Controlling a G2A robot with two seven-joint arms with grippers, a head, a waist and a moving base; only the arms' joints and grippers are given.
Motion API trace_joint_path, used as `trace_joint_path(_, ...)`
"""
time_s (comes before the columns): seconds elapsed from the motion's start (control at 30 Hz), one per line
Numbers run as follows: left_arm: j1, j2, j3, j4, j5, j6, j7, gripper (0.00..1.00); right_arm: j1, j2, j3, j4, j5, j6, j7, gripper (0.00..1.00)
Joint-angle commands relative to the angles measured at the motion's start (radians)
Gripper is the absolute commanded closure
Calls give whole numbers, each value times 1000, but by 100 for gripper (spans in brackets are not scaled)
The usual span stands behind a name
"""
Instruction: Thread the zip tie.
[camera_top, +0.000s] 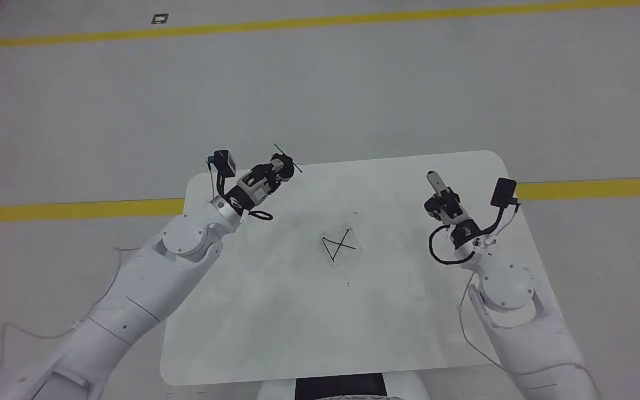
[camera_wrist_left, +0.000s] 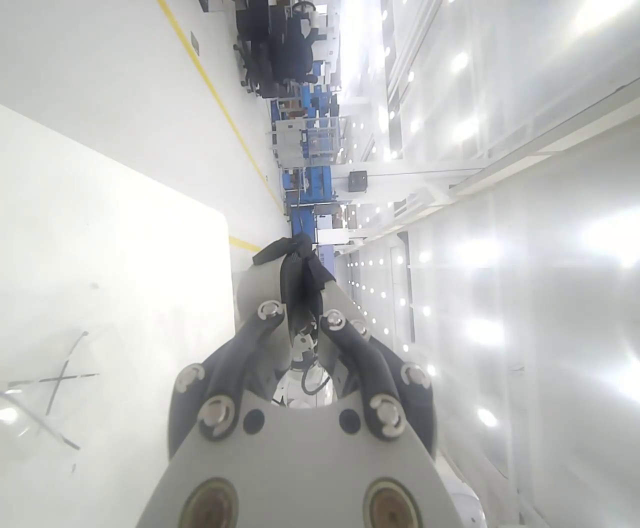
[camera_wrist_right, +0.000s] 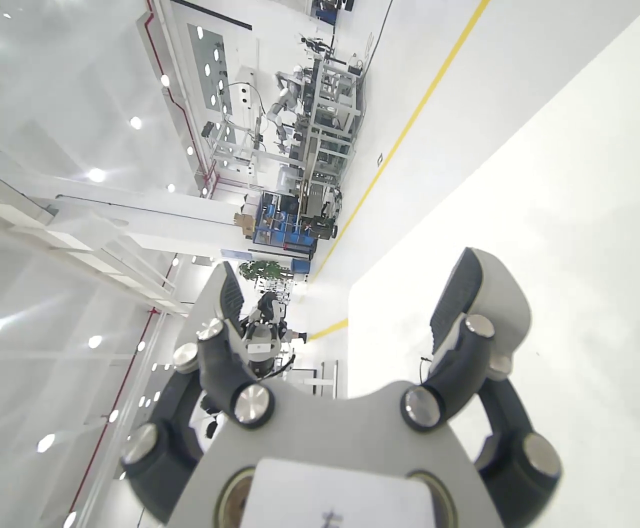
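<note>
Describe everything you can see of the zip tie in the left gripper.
The zip tie is a thin, black, straight strip, seemingly plastic. The left gripper has its jaws shut on it near mid-length, both ends sticking out. It sits over the far edge of the table, left of the middle; nothing else seems to touch it. Head and tail are too small to tell apart.

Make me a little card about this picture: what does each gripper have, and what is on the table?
Left gripper: shut on a thin black plastic zip tie, near the table's far edge
Right gripper: open, holding nothing
White table: crossed black zip ties lying in the middle
</note>
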Motion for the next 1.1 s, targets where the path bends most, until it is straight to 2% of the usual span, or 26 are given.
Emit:
trace_joint_path(0.0,0,0,0,0,0,0,0,100,0,0,0,0,0,0,0,0)
trace_joint_path(0.2,0,0,0,0,0,0,0,100,0,0,0,0,0,0,0,0)
trace_joint_path(0.27,0,0,0,0,0,0,0,100,12,2,-8,-3,-34,5,38,0)
trace_joint_path(0.43,0,0,0,0,0,0,0,100,85,3,-51,-6,-95,31,146,0)
trace_joint_path(0.6,0,0,0,0,0,0,0,100,166,-6,-137,38,-120,55,220,0)
trace_joint_path(0.83,0,0,0,0,0,0,0,100,230,-20,-235,102,-133,44,264,0)
trace_joint_path(0.9,0,0,0,0,0,0,0,100,238,-23,-251,105,-105,14,292,0)
trace_joint_path(0.93,0,0,0,0,0,0,0,100,238,-23,-248,110,-100,-2,303,0)
trace_joint_path(1.07,0,0,0,0,0,0,0,100,238,-22,-245,113,-101,-3,302,0)
